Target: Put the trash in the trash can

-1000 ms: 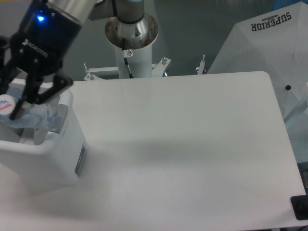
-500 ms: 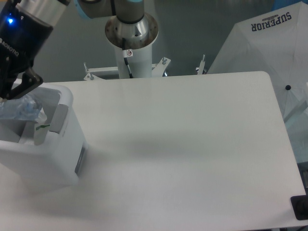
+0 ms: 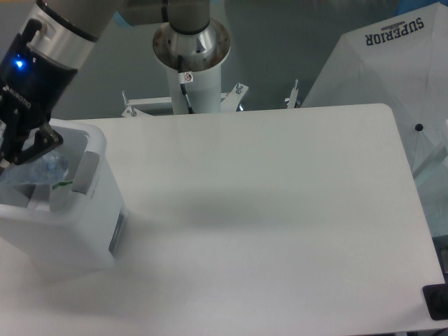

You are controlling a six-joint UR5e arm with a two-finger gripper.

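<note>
Bottle (image 3: 42, 168), clear bluish, is held over the trash can (image 3: 77, 238) opening at the desk's (image 3: 280, 210) left edge, beside a green-printed bag (image 3: 61, 186). Gripper (image 3: 14, 150) holds it, partly cut off; finger opening cannot be determined.

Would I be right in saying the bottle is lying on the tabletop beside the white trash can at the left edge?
Not quite: the camera view shows the bottle held over the open top of the white trash can at the left edge, in the gripper, not on the tabletop.
</note>
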